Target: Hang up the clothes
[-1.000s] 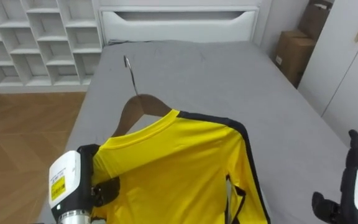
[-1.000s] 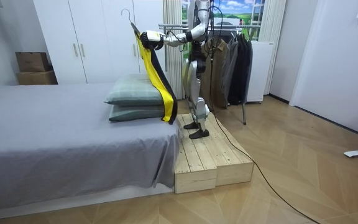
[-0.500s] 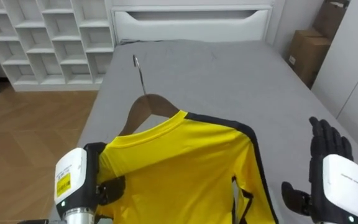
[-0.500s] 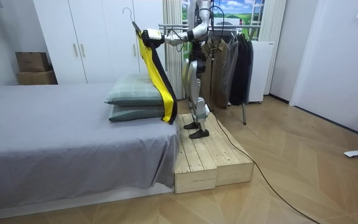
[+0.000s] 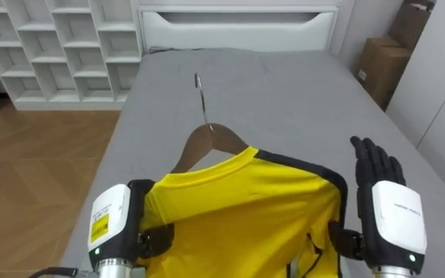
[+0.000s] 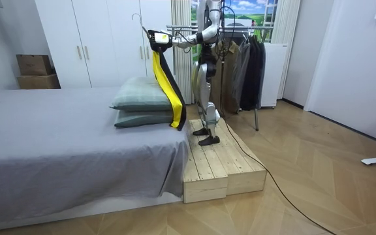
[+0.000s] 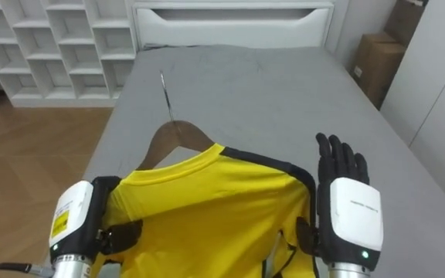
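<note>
A yellow shirt (image 5: 246, 208) with black trim hangs on a wooden hanger (image 5: 207, 143), whose metal hook (image 5: 201, 96) points away from me over the bed. My left hand (image 5: 114, 228) grips the shirt's left shoulder, thumb curled onto the cloth. At the shirt's right shoulder, my right hand (image 5: 388, 216) stands open with fingers straight up and its thumb by the black sleeve edge. In the room view I stand on a wooden platform (image 6: 220, 163) at the bed's end, and the shirt (image 6: 164, 85) is held out high over the pillows.
The grey bed (image 5: 284, 93) stretches ahead to a white headboard (image 5: 238, 23). White cubby shelves (image 5: 60, 46) stand at far left, a cardboard box (image 5: 381, 66) and white wardrobe doors at right. A rack of dark clothes (image 6: 240, 65) stands behind me, and two pillows (image 6: 142, 104) lie on the bed.
My right hand has moved left to beside the shirt's right shoulder. The shirt and hanger have shifted a little to the right. The head view has shifted too.
</note>
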Motion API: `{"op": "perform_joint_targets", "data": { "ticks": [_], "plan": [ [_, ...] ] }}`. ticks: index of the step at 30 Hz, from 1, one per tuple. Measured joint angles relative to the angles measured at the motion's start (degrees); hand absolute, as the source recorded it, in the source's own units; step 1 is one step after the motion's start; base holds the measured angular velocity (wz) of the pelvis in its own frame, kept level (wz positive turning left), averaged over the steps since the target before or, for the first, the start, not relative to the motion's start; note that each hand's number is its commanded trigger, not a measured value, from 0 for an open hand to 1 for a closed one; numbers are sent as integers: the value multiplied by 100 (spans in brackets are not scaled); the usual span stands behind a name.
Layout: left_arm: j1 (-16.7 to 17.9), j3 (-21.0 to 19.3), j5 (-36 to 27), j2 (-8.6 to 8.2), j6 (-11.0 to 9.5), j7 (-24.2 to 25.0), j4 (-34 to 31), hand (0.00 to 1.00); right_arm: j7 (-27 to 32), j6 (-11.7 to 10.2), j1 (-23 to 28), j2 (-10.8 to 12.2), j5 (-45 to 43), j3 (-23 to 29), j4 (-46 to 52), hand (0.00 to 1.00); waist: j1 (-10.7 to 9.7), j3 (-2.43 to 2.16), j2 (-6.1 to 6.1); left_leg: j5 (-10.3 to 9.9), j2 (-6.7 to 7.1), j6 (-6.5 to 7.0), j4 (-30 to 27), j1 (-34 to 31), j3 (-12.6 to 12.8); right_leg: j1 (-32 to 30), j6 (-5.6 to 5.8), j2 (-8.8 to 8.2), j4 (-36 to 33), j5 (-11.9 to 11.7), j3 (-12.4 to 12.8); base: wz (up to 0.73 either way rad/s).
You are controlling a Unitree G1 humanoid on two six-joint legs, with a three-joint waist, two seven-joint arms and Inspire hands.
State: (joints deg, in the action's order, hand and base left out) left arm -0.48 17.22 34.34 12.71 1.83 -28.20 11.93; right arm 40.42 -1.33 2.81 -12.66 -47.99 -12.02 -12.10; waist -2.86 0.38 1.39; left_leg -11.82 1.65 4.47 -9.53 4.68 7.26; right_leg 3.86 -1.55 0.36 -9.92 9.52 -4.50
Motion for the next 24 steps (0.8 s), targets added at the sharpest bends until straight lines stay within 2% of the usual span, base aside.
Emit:
{"op": "perform_joint_targets", "data": {
  "ticks": [3, 8, 14, 24],
  "plan": [
    [-1, 6, 316, 3, -1, 25, -91, 100, -2, -1, -33, 3, 1, -59, 1, 0, 3, -1, 45, 0, -1, 0, 2, -1, 3, 0, 0, 14, 5, 0, 13, 0],
    [-1, 14, 464, 6, -1, 34, -209, 100, -4, -2, -108, 4, 7, -91, 6, 0, 2, -4, 86, 0, -2, 0, 3, -7, 6, 1, 0, 2, 6, 0, 18, 0],
    [-1, 203, 546, 57, 0, 34, -209, 100, -187, -2, -114, 5, 9, -300, 104, 0, 2, -4, 82, 0, -3, 0, 24, -13, 7, 1, 0, 37, 15, -1, 24, 0],
    [-29, 365, 950, -33, 42, 62, -460, 100, -402, 4, -178, 8, 25, -393, 158, 0, -9, -5, 78, 0, -3, 0, 14, -1, 12, -3, -1, 35, 18, -1, 29, 0]
  ]
}}
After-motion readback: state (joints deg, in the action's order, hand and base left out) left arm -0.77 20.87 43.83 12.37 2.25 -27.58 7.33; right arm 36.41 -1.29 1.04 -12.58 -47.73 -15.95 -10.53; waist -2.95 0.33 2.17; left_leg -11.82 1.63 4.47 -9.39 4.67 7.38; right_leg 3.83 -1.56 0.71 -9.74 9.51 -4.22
